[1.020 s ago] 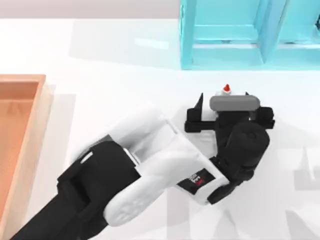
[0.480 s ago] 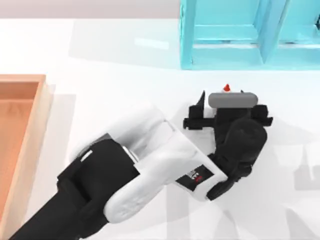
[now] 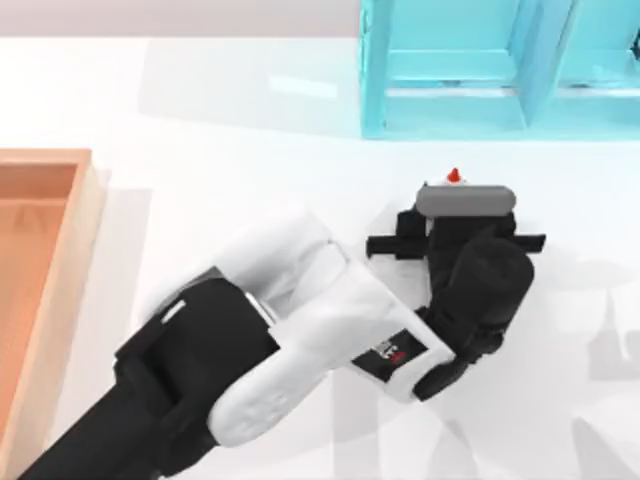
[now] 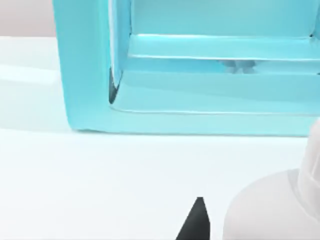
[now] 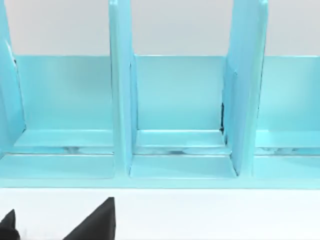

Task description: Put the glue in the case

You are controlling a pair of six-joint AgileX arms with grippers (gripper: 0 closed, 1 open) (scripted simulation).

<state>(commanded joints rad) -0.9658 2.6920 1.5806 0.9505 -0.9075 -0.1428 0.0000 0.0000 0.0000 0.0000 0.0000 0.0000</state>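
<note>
Near the surface's (image 3: 250,110) centre, at about four o'clock, the left gripper (image 3: 455,205) stands over the glue (image 3: 454,178); whether it is spread or pinching cannot be told. The small bottle looks light, smooth and squeezable, best held around its white body below the orange-red cap. At nine o'clock sits a wooden tray (image 3: 78,215). Beyond, at one o'clock, the case (image 3: 372,75) waits, its upright dividers the likeliest obstacle.

Rendered simulation: bare white table (image 3: 230,110), flat untextured surfaces.
</note>
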